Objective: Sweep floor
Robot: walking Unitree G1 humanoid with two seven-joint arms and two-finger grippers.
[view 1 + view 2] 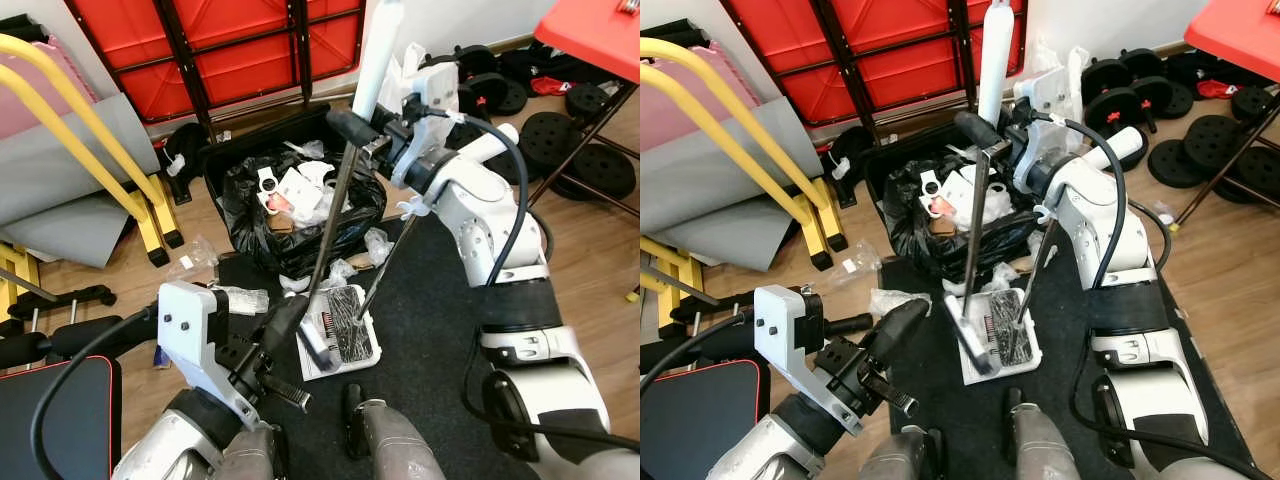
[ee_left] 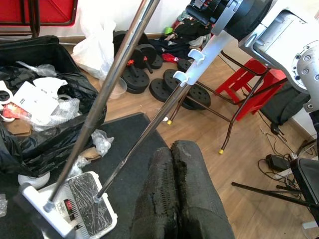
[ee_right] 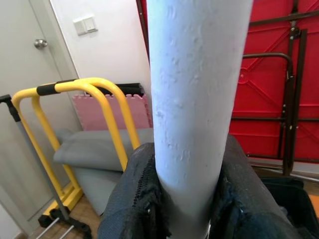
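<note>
R arm is reaching forward & up, right gripper [image 3: 187, 199] clamping both fingers round the white handle [image 1: 380, 50] above the bin. L arm is bending low near the robot's body, left gripper [image 2: 174, 194] pointing at the floor w/ fingers pressed together, gripping nothing. Dustpan [image 1: 340, 335] is sitting on the dark mat [image 1: 430, 330] just in front of the bin, its thin pole leaning up toward the R arm. Black-bagged bin [image 1: 290, 200] is holding white paper, packaging & cardboard scraps.
</note>
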